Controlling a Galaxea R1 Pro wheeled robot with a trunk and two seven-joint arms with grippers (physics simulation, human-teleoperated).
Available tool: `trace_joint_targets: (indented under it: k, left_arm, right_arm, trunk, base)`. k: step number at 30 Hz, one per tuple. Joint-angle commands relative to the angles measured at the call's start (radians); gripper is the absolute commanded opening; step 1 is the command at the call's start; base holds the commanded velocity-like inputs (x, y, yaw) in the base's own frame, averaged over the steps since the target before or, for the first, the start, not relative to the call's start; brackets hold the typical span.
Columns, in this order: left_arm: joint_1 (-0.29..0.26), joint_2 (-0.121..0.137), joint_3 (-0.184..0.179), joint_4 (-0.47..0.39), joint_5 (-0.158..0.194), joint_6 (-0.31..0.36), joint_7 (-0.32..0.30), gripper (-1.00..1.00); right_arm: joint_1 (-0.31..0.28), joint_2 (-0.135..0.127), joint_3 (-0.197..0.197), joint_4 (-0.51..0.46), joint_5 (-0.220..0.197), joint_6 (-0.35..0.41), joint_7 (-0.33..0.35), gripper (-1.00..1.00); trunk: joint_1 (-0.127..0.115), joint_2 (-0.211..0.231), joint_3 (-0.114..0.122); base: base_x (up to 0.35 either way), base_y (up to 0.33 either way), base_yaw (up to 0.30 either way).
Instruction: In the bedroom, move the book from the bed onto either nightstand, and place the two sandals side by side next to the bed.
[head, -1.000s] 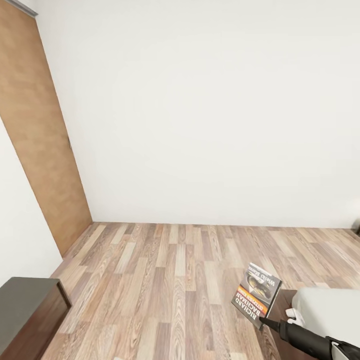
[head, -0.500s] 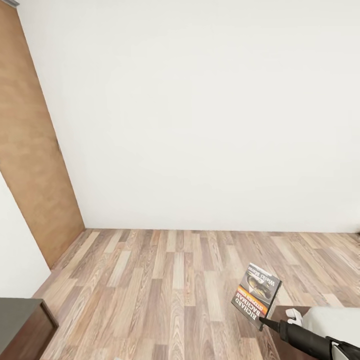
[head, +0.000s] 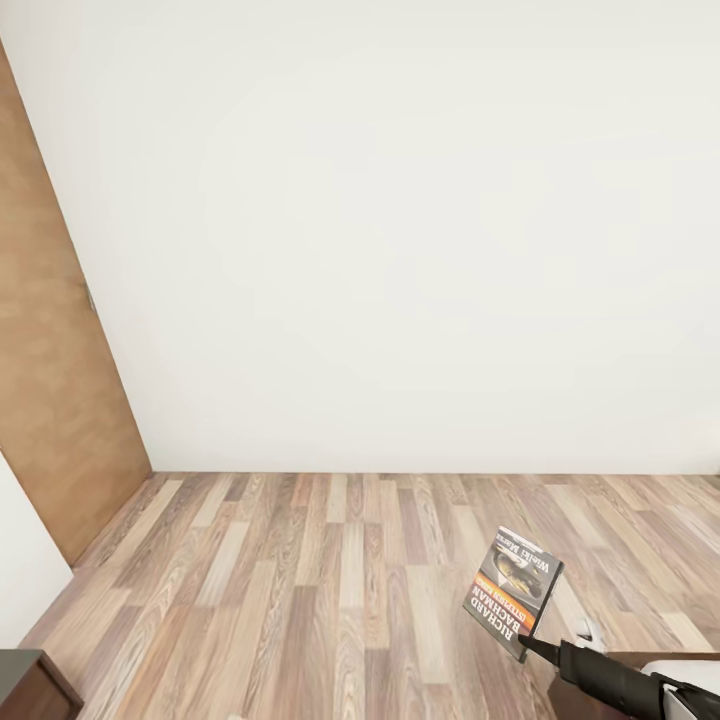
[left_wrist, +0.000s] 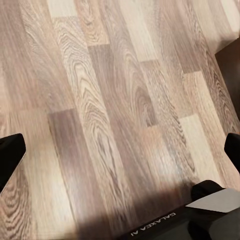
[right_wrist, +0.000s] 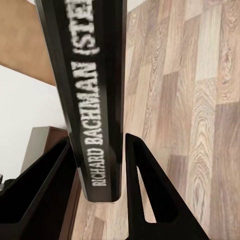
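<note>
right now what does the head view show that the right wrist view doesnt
The head view alone shows the book's front cover and the long white wall. The right wrist view alone shows the spine lettering, with the right gripper's fingers pressed on both covers. Both show the book held by the right gripper, the plank floor and the brown door.

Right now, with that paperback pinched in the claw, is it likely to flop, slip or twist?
The book probably stays fairly stiff: it stands nearly upright and unbent above the right gripper. It looks thin and small, so likely light. The fingers clamp only its lower spine end, so it could pivot or slip if jolted.
</note>
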Motion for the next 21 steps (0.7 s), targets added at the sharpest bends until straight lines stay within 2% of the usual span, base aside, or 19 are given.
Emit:
trace_joint_targets:
  k: [1,21]
  left_arm:
    - [-0.001,0.001,-0.008,0.001,0.009,-0.004,-0.002,1.0]
    - [-0.001,-0.001,-0.01,0.001,0.009,-0.004,-0.002,1.0]
  right_arm:
    - [-0.001,-0.001,0.003,-0.001,-0.012,0.01,0.001,-1.0]
    - [-0.001,-0.001,0.003,-0.001,-0.012,0.01,-0.001,-1.0]
  trunk:
    - [0.001,-0.001,-0.001]
    - [0.001,-0.001,-0.001]
  base:
    - [0.334,0.0,0.0]
    - [0.335,0.0,0.0]
